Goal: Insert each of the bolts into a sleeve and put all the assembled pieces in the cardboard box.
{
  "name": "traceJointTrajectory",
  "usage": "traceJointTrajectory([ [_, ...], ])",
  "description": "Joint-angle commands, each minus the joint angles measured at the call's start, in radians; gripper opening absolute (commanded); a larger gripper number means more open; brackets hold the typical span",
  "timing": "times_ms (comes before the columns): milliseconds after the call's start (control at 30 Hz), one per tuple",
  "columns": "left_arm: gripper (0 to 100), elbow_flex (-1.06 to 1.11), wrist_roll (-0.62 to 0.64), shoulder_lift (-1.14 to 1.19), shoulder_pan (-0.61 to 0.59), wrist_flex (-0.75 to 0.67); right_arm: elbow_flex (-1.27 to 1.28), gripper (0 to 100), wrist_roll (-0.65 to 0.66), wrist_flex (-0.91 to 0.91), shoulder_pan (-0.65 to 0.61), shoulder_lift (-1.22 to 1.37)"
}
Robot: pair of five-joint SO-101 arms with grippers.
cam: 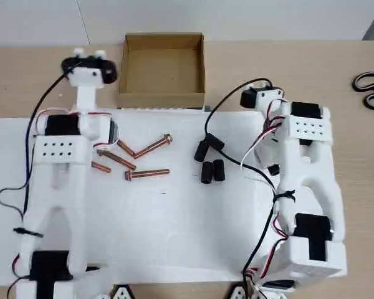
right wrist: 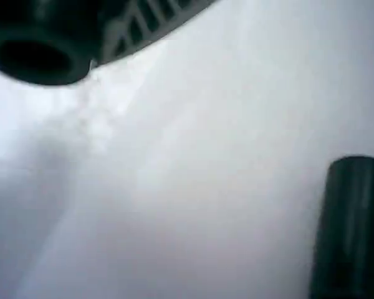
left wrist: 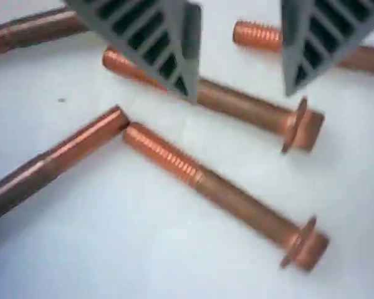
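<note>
Pale wooden bench (cam: 25, 75) with a white sheet (cam: 174, 230) over it: from above, the cardboard box (cam: 164, 65) stands at the far edge. The copper bolts (cam: 146, 174) lie scattered on the left, and the black sleeves (cam: 206, 172) are clustered in the middle. None are joined. Scissors (cam: 371, 87) lie far right.

From my left wrist, my left gripper (left wrist: 237, 93) hangs with its jaws apart, straddling one bolt (left wrist: 249, 109). A neighbour bolt (left wrist: 237, 199) lies just beside it. If I close here, I judge I could nudge that neighbour, or the round shaft could roll out sideways.

From my right wrist, my right gripper (right wrist: 121, 37) is low over the sheet, with one sleeve (right wrist: 31, 53) right against it and another sleeve (right wrist: 352, 224) near. I cannot tell whether it is apart or clamped. A bumped sleeve could roll away.

I can read no writing anywhere.
</note>
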Motion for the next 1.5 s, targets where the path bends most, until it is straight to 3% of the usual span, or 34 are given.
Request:
traceJointTrajectory([
  [0,9,-0.151,-0.066,0.098,0.025,0.046,-0.006,0.7,-0.014,0.013,0.018,-0.059],
  [400,9,-0.745,-0.324,0.598,0.155,0.308,0.023,0.7,-0.049,0.004,0.012,-0.056],
  [733,9,-1.064,-0.391,0.882,0.241,0.453,0.089,0.7,-0.048,-0.025,0.030,-0.058],
  [1467,9,-1.095,-0.454,1.031,0.269,0.462,0.091,0.7,-0.048,-0.025,0.030,-0.056],
])
